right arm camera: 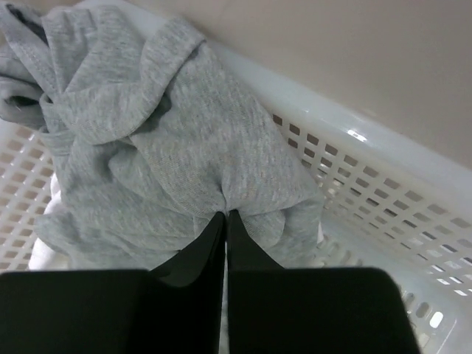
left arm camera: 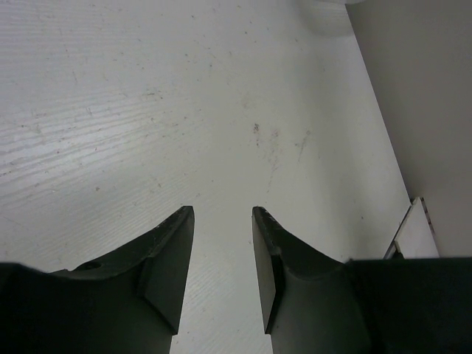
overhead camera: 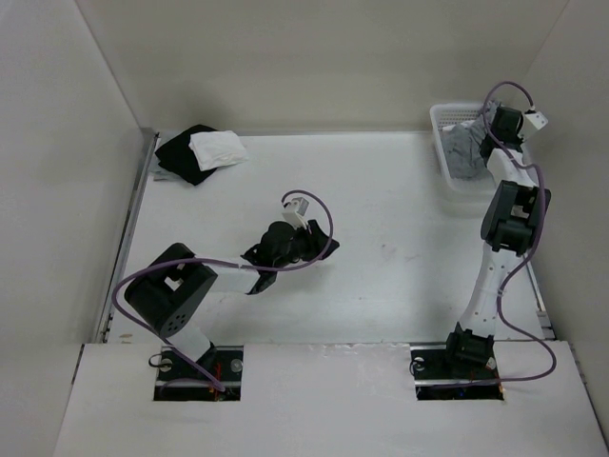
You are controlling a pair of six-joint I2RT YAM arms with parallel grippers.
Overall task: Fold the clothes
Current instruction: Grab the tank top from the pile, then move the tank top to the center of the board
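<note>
**Right gripper** (right arm camera: 225, 215): the fingers are pressed together and their tips pinch a small pucker of the grey garment (right arm camera: 169, 133). Creases in the cloth radiate from the pinch.

**Left gripper** (left arm camera: 221, 212): the fingers are spread with nothing between them. It is poised over the bare table (left arm camera: 147, 110) near its middle, well apart from the work.

**Location:** the garment lies bunched in the white lattice basket (right arm camera: 369, 177), at the table's 1 o'clock corner in the top view. A stitched hem shows at 10 o'clock in the right wrist view. Something white lies beneath the heap at 8 o'clock, but what it is cannot be told. A black cloth (overhead camera: 181, 152) with a white cloth (overhead camera: 219, 149) on it sits at the 11 o'clock corner, uninvolved.

**Handling, as judged:** this is a soft, light, limp knit, neither fragile nor slippery. It should drape and trail when lifted, and may catch on the basket rim. The present pinch takes a mid-body fold, which is adequate for lifting out but poor for spreading. For folding, a hem corner or shoulder seam in each gripper looks the better hold once the garment is laid flat.
</note>
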